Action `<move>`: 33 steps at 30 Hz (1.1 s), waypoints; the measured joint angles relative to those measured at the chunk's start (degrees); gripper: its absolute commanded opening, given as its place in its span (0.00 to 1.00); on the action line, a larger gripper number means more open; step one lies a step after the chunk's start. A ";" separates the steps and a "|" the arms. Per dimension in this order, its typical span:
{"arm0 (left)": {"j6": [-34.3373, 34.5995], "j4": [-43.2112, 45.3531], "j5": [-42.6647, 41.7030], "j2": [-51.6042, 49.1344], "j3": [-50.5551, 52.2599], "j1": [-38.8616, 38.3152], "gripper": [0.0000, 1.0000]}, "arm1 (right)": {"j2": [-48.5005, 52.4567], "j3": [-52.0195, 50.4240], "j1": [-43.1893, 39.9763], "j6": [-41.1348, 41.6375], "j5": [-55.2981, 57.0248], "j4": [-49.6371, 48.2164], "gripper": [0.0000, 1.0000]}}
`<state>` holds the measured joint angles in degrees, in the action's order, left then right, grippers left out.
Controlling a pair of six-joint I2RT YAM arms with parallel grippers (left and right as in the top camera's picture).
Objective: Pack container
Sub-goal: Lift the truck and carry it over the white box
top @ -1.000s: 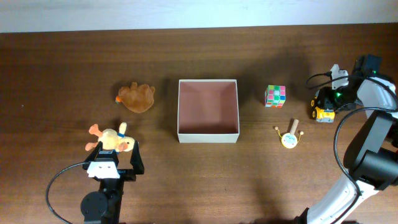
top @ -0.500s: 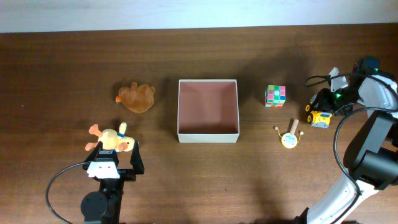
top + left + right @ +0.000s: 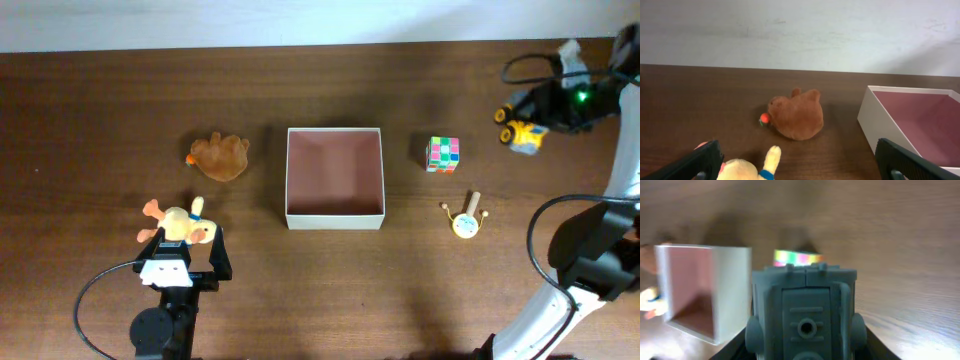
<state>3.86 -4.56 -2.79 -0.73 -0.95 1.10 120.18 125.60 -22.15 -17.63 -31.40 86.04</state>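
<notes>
Two fuzzy plush toys are seen left of the container (image 3: pixel 335 219): a brown plush (image 3: pixel 220 158) and a yellow plush (image 3: pixel 180 226). The latter is flanked, ungripped, by the wide-spread left gripper (image 3: pixel 185 245). The square, smooth, white-walled container is set mid-way on the wood-grain table (image 3: pixel 90 110); only its dull pinkish-brown inside is shown. A hard yellow toy truck (image 3: pixel 524 136) is clamped by the right gripper (image 3: pixel 526 120).

Brown plush (image 3: pixel 222 158), yellow plush (image 3: pixel 180 225), colour cube (image 3: pixel 443 153), wooden rattle (image 3: pixel 465 222), toy truck (image 3: pixel 522 133)
</notes>
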 measured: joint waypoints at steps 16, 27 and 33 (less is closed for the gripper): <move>0.00 0.00 0.00 0.00 0.00 0.00 0.99 | 0.00 3.98 26.45 -0.33 -8.96 0.76 0.41; 0.02 0.00 0.00 0.00 0.00 0.00 0.99 | 0.57 3.98 43.56 13.40 6.21 -7.37 0.41; 0.00 0.00 0.00 0.00 0.00 0.00 0.99 | 4.85 3.98 49.40 24.17 16.48 -8.90 0.41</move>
<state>3.86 -4.56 -2.79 -0.73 -0.95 1.10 125.03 129.58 27.24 6.55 -14.92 77.14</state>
